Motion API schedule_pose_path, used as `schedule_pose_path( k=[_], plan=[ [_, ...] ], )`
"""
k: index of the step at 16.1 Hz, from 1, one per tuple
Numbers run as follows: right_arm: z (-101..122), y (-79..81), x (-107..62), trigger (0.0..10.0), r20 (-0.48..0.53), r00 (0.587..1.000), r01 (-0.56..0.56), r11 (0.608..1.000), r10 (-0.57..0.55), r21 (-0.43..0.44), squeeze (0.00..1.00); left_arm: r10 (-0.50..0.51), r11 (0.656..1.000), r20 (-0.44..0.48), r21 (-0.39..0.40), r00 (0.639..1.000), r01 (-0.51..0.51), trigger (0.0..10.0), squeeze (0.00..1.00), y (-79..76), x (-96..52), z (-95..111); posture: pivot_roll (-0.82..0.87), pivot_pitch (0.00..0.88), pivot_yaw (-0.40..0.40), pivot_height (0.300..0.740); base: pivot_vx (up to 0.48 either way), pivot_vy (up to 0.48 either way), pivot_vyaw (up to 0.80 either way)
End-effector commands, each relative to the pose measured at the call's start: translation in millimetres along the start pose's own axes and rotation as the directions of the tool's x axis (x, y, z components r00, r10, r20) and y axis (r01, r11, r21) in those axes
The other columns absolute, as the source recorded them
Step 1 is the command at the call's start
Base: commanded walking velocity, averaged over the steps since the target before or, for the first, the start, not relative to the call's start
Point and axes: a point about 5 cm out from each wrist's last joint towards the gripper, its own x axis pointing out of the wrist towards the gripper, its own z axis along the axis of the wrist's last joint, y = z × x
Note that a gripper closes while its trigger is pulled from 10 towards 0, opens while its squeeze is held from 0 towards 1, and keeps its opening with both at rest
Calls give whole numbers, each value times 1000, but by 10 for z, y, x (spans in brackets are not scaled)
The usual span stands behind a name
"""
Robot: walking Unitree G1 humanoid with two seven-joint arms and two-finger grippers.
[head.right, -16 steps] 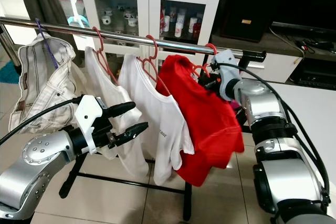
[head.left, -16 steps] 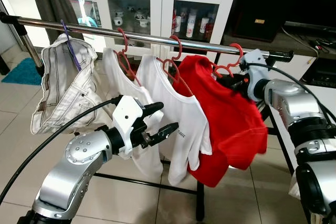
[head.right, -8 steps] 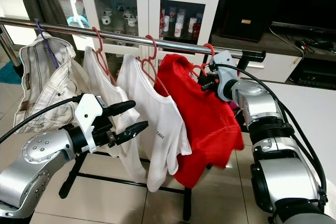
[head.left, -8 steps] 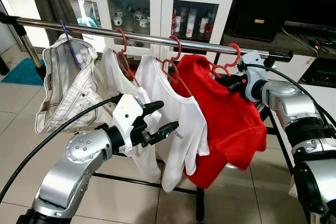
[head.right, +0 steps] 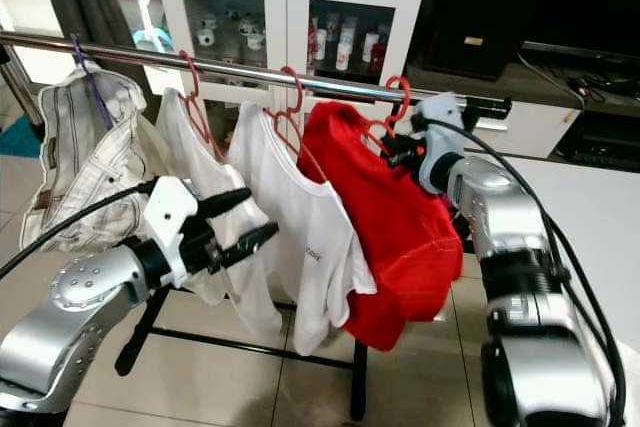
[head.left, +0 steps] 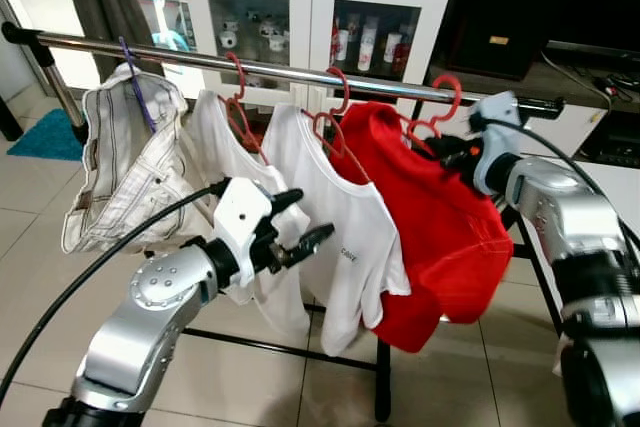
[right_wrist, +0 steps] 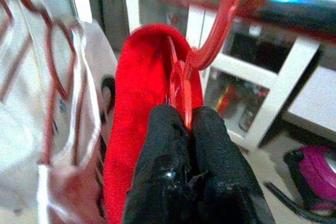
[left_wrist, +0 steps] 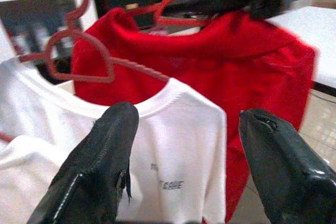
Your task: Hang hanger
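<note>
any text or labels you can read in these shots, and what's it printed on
Small dark print low on the front of the white t-shirt: there, but too blurred to read for sure.
Gold label on the black speaker: too small to read.
Labels on the bottles in the white cabinet: too small to read.
Red t-shirt, white jeans: no print to be seen.
</note>
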Motion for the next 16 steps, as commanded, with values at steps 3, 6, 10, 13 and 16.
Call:
schedule_pose_path(
  k=[3, 6, 10, 13, 16],
  plan=[
    [148, 19, -141, 0, 91, 995, 47, 998, -50, 35, 0, 21, 1000, -6, 5, 1000, -21, 10000, 0, 11, 22, -10, -108, 0, -13, 740, 0, 0, 0],
    [102, 49, -200, 0, 86, 994, 60, 997, -63, 40, 0, 12, 1000, -9, 6, 1000, -12, 10000, 0, -13, 40, -19, -111, 0, -8, 740, 0, 0, 0],
    [132, 75, -273, 0, 109, 990, 89, 995, -85, -32, 0, 18, 1000, -22, 18, 1000, -18, 10000, 0, -22, 36, -37, -109, 0, -15, 740, 0, 0, 0],
    [96, 204, -381, 0, 171, 980, 105, 994, -102, -8, 0, 207, 978, -54, -2, 977, -207, 10000, 0, 100, 54, -91, -103, 0, -30, 740, 0, 0, 0],
    [-96, 354, -558, 0, 193, 968, 150, 986, -162, 73, 0, 278, 961, -34, 9, 960, -278, 10000, 0, 132, 35, -78, -100, 0, -32, 740, 0, 0, 0]
  ],
)
